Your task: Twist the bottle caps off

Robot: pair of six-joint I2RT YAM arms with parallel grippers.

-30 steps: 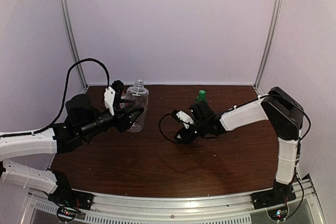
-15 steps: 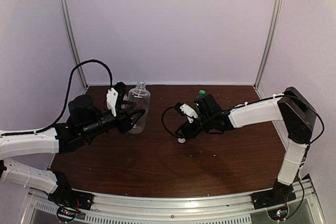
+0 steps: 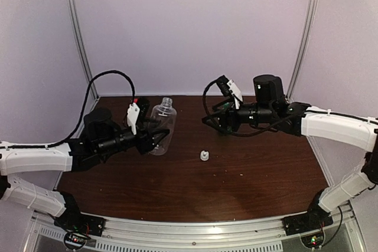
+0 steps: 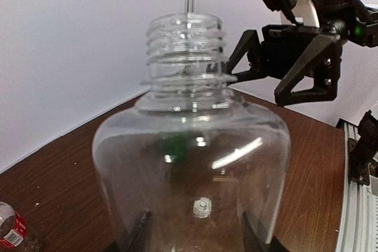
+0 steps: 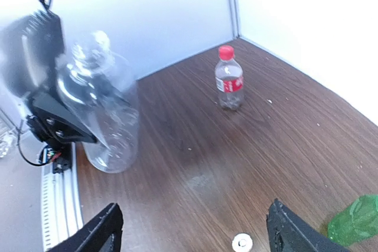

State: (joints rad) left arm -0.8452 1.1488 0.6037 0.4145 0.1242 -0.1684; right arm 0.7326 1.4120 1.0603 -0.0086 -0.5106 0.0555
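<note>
Here the white cap point(image 3: 204, 156) lies loose on the table point(image 3: 254, 187), just to the right of the clear bottle point(image 3: 160, 128), whose threaded neck stands bare, so this bottle looks finished. The left gripper point(image 3: 155, 140) is clamped round the lower body of the clear bottle and holds it tilted, a grip that suits bracing it against a twist. Whether the bottle's base rests on the wood I cannot tell. The right gripper point(image 3: 220, 116) hangs in the air to the right of the clear bottle, about level with its neck. Its fingers are spread wide with nothing between them, probably about to take hold of the clear bottle. To the left of the clear bottle, toward the back corner, the red-label bottle point(image 5: 229, 84) stands upright with its red cap point(image 5: 225, 52) on. The green bottle point(image 5: 354, 219) is cut off at the edge of the right wrist view and covered by the right arm from above, so I cannot tell whether it is capped or upright
</note>
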